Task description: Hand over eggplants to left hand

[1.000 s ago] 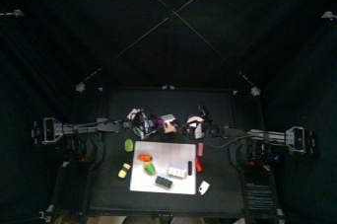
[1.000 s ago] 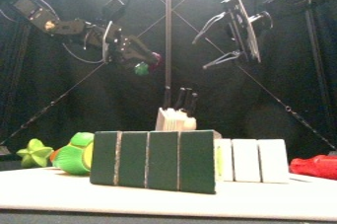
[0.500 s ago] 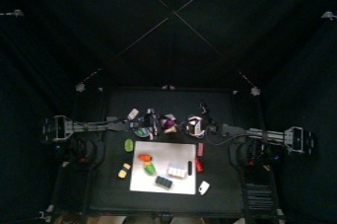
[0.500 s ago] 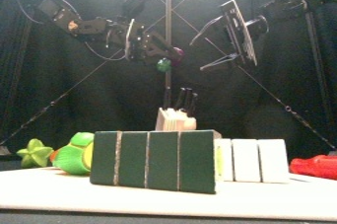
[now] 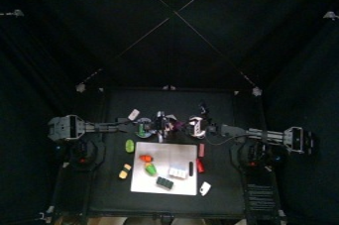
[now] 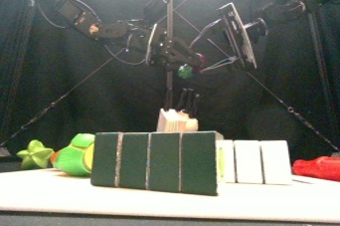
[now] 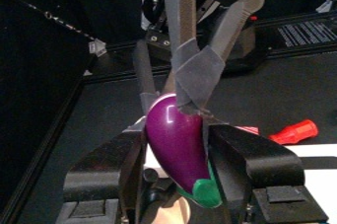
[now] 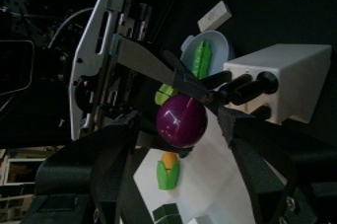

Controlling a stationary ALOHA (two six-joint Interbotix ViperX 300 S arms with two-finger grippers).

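Note:
The purple eggplant (image 7: 178,141) with a green cap sits between the jaws of my left gripper (image 7: 187,137), which is shut on it and holds it high above the table. In the front view the eggplant (image 6: 185,69) hangs at the middle, between the left gripper (image 6: 167,53) and the right gripper (image 6: 216,53). My right gripper (image 8: 182,141) is open, its jaws on either side of the eggplant (image 8: 180,117), neither finger (image 7: 198,70) touching it yet. From above, both grippers meet at the eggplant (image 5: 171,123).
On the table below lie a white board (image 5: 149,153) with toy pieces, dark green blocks (image 6: 153,160), white blocks (image 6: 253,160), green toy vegetables (image 6: 70,155), a red piece (image 6: 316,167) and a knife block (image 6: 180,119).
My left arm has carried the eggplant to the right, up to the right gripper. The right gripper has stayed open and almost still.

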